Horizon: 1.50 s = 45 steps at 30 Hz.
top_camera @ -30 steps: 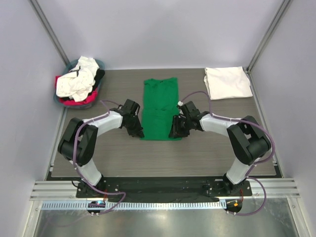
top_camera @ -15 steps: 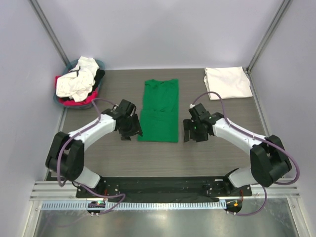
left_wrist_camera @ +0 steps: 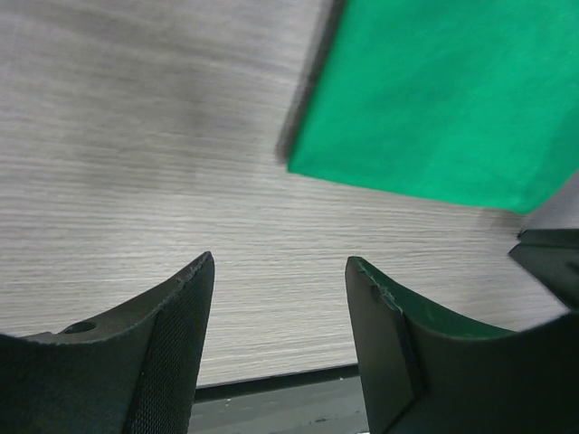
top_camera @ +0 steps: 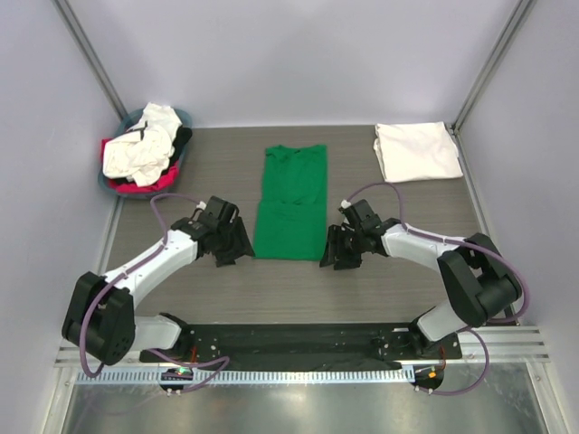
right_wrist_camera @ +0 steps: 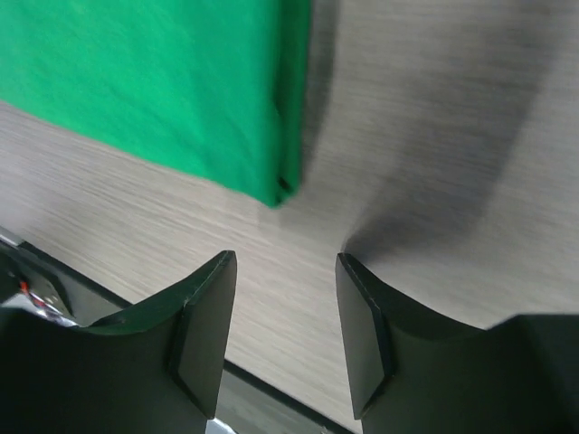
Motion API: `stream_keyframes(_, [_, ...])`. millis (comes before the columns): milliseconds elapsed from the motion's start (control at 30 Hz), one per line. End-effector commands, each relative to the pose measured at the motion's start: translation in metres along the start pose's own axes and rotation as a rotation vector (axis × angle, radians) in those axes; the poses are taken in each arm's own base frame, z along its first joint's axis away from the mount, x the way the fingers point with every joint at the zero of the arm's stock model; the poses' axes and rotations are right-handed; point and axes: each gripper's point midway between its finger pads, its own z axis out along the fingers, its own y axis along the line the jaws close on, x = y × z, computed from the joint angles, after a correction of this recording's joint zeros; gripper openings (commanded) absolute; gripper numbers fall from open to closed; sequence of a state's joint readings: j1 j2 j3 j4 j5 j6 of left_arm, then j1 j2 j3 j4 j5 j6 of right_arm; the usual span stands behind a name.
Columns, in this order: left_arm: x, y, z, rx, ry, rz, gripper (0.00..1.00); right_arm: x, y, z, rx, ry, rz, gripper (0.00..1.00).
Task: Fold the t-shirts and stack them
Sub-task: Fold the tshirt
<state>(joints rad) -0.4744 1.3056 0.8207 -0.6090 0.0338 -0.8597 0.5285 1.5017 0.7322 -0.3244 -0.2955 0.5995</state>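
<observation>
I have just released: left gripper [top_camera: 231, 246] and right gripper [top_camera: 336, 251] stand parted, empty, beside the near corners of the bright green cotton t-shirt [top_camera: 291, 203], seemingly folded lengthwise; crosswise fold remains.

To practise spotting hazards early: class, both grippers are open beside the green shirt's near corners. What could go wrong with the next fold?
1. The green shirt lies in layers, and its stacked edge shows in the right wrist view. The right gripper might pinch only the top layer and pull the fold open.
2. The left gripper is open and off the cloth at the other corner. Uneven grips could leave the fold crooked.
</observation>
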Motion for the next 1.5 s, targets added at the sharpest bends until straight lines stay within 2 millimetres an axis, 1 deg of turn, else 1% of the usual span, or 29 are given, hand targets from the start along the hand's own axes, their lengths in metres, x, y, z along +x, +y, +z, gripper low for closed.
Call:
stream_keyframes(0, [-0.018, -0.010, -0.006, 0.078, -0.104, -0.044, 0.61, -0.024, 0.022, 0.009, -0.083, -0.068, 0.005, 0.54])
stream_keyframes(67, [-0.019, -0.012, -0.006, 0.096, -0.119, -0.046, 0.60, -0.026, 0.018, 0.019, -0.067, -0.059, 0.014, 0.52])
stream_keyframes(133, [-0.017, -0.009, -0.003, 0.091, -0.117, -0.045, 0.59, -0.027, 0.013, 0.027, -0.044, -0.054, 0.012, 0.50])
stream_keyframes(167, [-0.017, -0.009, 0.000, 0.093, -0.119, -0.046, 0.59, -0.030, 0.012, 0.029, -0.037, -0.060, 0.011, 0.47])
stream_keyframes(233, [-0.016, -0.009, 0.003, 0.096, -0.116, -0.049, 0.58, -0.032, 0.009, 0.031, -0.024, -0.061, 0.010, 0.43])
stream_keyframes(267, [-0.017, -0.010, 0.005, 0.103, -0.118, -0.048, 0.57, -0.031, 0.007, 0.033, -0.019, -0.057, 0.013, 0.37])
stream_keyframes(333, [-0.013, -0.009, 0.011, 0.100, -0.101, -0.050, 0.56, -0.030, 0.005, 0.033, -0.012, -0.055, 0.011, 0.32])
stream_keyframes(367, [-0.015, -0.012, 0.013, 0.113, -0.104, -0.049, 0.55, -0.029, 0.005, 0.034, -0.010, -0.055, 0.010, 0.27])
stream_keyframes(433, [-0.011, -0.009, 0.020, 0.104, -0.089, -0.057, 0.53, -0.027, 0.003, 0.033, -0.004, -0.048, 0.008, 0.24])
stream_keyframes(467, [-0.011, -0.011, 0.022, 0.118, -0.090, -0.059, 0.52, -0.026, 0.003, 0.033, -0.004, -0.046, 0.007, 0.21])
stream_keyframes(667, [-0.006, -0.013, 0.038, 0.136, -0.069, -0.087, 0.47, -0.021, 0.001, 0.030, -0.003, -0.034, 0.005, 0.13])
stream_keyframes(733, [-0.002, -0.009, 0.045, 0.122, -0.057, -0.093, 0.46, -0.019, 0.001, 0.030, -0.008, -0.027, 0.004, 0.13])
stream_keyframes(867, [-0.001, -0.009, 0.056, 0.131, -0.051, -0.096, 0.44, -0.014, -0.002, 0.032, -0.002, -0.015, 0.002, 0.11])
stream_keyframes(933, [0.001, -0.006, 0.063, 0.121, -0.041, -0.099, 0.43, -0.014, -0.003, 0.033, -0.002, -0.011, -0.002, 0.10])
stream_keyframes(1033, [0.006, -0.002, 0.073, 0.107, -0.027, -0.105, 0.36, -0.011, -0.006, 0.035, 0.006, -0.001, -0.001, 0.09])
stream_keyframes(1067, [0.006, -0.001, 0.076, 0.106, -0.029, -0.107, 0.30, -0.010, -0.007, 0.035, 0.007, 0.001, -0.002, 0.08])
stream_keyframes(1133, [0.009, 0.002, 0.083, 0.092, -0.017, -0.110, 0.22, -0.010, -0.008, 0.036, 0.010, 0.003, -0.003, 0.06])
stream_keyframes(1167, [0.010, 0.002, 0.084, 0.092, -0.011, -0.111, 0.15, -0.008, -0.009, 0.037, 0.012, 0.009, -0.001, 0.03])
stream_keyframes(1233, [0.011, 0.003, 0.085, 0.091, -0.005, -0.117, 0.07, -0.008, -0.010, 0.036, 0.012, 0.010, 0.004, 0.01])
stream_keyframes(1267, [0.013, 0.003, 0.085, 0.090, -0.002, -0.118, 0.00, -0.008, -0.010, 0.035, 0.012, 0.010, 0.007, 0.01])
stream_keyframes(1400, [0.013, 0.000, 0.072, 0.109, -0.011, -0.128, 0.00, -0.008, -0.007, 0.025, 0.009, 0.000, 0.016, 0.01])
stream_keyframes(1433, [0.011, -0.005, 0.064, 0.125, -0.026, -0.129, 0.00, -0.008, -0.004, 0.019, 0.003, -0.007, 0.015, 0.01])
stream_keyframes(1467, [0.016, -0.004, 0.059, 0.116, -0.017, -0.127, 0.00, -0.006, -0.002, 0.014, -0.004, -0.012, 0.019, 0.01])
